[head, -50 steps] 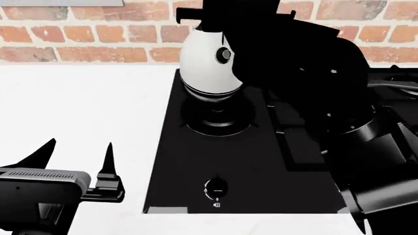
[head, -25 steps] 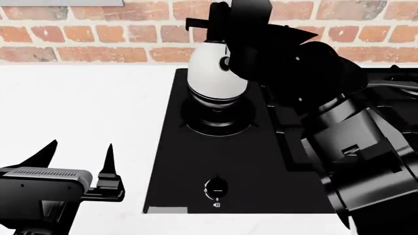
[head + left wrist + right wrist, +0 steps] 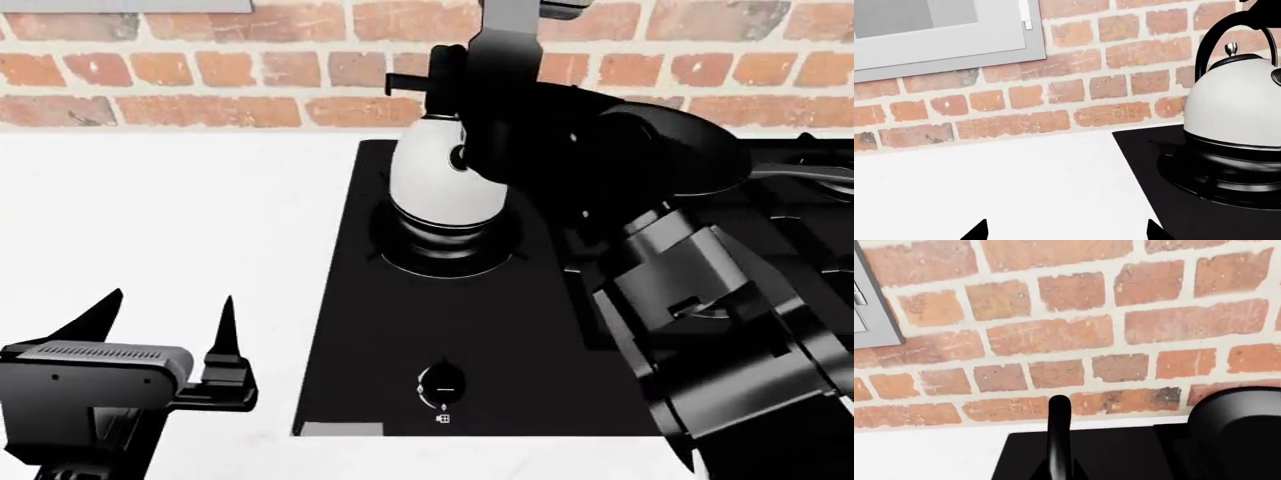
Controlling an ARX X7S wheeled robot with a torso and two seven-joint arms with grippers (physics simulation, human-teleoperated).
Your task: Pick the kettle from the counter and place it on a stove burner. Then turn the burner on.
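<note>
Your right gripper sits at the top of the kettle, by its black arched handle, and its jaws are closed on the handle, though in the head view the dark arm covers them. In the right wrist view you see the kettle's black handle edge-on before the brick wall, the fingertips closed on it low in the view, with a dark rounded shape beside it. Your left gripper is low at the near left over the white counter; its two pointed fingers stand well apart and nothing is between them.

The kettle is upright on the round stove burner at the left part of the black cooktop, and its dark ringed base meets the burner grate. In the left wrist view the kettle also sits flat on the burner, with the arched handle rising over its lid.

Compared with one second ago, the kettle has come a little to the right and lower; before, it was tilted and held slightly above the burner, now it rests on it. Your right arm has changed its pose: the forearm is now a little more to the left, and a grey part of the wrist rises at the top edge of the head view. Your left gripper has stayed in almost the same place. The burner knob at the front of the cooktop looks unchanged.
</note>
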